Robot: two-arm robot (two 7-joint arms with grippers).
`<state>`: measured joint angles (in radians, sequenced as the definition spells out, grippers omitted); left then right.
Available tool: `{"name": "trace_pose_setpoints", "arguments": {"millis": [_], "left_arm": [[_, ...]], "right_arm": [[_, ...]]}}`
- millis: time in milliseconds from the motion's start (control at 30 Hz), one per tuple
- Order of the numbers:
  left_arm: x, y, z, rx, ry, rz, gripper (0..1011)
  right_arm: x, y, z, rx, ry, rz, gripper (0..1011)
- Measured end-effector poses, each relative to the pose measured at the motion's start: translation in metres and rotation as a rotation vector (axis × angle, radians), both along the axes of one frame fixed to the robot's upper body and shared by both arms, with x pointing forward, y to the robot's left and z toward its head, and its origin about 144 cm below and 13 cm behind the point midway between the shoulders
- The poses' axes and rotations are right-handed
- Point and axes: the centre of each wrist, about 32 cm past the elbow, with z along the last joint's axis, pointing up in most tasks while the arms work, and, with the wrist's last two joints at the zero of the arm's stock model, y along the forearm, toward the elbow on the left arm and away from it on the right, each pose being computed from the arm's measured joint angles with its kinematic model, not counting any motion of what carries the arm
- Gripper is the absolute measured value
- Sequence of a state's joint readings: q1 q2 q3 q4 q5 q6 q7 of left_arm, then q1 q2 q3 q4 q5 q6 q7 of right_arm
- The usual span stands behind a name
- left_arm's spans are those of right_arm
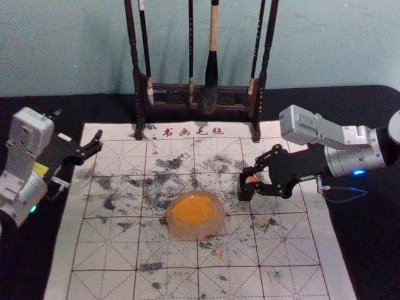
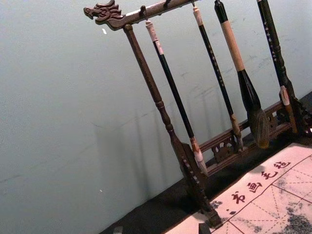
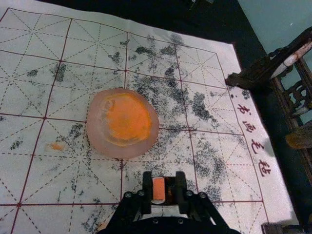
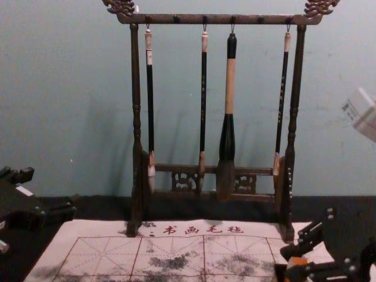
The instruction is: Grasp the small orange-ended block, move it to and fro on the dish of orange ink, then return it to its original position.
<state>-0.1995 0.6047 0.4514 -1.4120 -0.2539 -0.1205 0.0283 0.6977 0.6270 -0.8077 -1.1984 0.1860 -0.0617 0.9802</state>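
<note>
Orange-ended small dark block, just the one, sits between the black fingertips of the right gripper, out on the right side of the mat and a little beyond the dish. That pincer is clamped on the block, one fingertip against each side, and from here I can't tell whether the block touches the mat. The left gripper, also black, waits by the far left corner of the mat, its two fingers spread well apart with nothing between them.

One dish holds the ink: a rounded, thick-walled, pinkish translucent dish, cloudy like frosted glass, with a bright pool of orange ink inside. It lies near the middle of one pale cloth-like mat, ruled in dark red squares with dashed diagonals. Grainy black smudges are scattered over it, along with a few orange flecks, and four red characters run along its far edge. Beneath is a black table covering.

Behind stands one dark brown wooden rack, its posts turned, its lower rail pierced with carving, dragon heads at the top. Four brushes hang from it: three slim dark-handled brushes and one thick brush with a pale wooden section and dark bristles.
</note>
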Motion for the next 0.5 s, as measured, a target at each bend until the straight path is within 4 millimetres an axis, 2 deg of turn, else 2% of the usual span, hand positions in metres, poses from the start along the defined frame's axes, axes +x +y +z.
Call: {"name": "trace_pose_setpoints", "arguments": {"millis": [200,267,333,400,433,500], "left_arm": [[0.0,0.0,0.0,0.0,0.0,0.0,1001],[0.0,0.0,0.0,0.0,0.0,0.0,1001],[0.0,0.0,0.0,0.0,0.0,0.0,1001],[0.0,0.0,0.0,0.0,0.0,0.0,1001],[0.0,0.0,0.0,0.0,0.0,0.0,1001],[0.0,0.0,0.0,0.0,0.0,0.0,1001]], "right_arm": [[0.0,0.0,0.0,0.0,0.001,0.0,476],[0.0,0.0,0.0,0.0,0.001,0.0,507],[0.0,0.0,0.0,0.001,0.001,0.001,594],[0.0,0.0,0.0,0.001,0.001,0.001,638],[0.0,0.0,0.0,0.001,0.001,0.001,698],[0.0,0.0,0.0,0.001,0.001,0.001,737]]}}
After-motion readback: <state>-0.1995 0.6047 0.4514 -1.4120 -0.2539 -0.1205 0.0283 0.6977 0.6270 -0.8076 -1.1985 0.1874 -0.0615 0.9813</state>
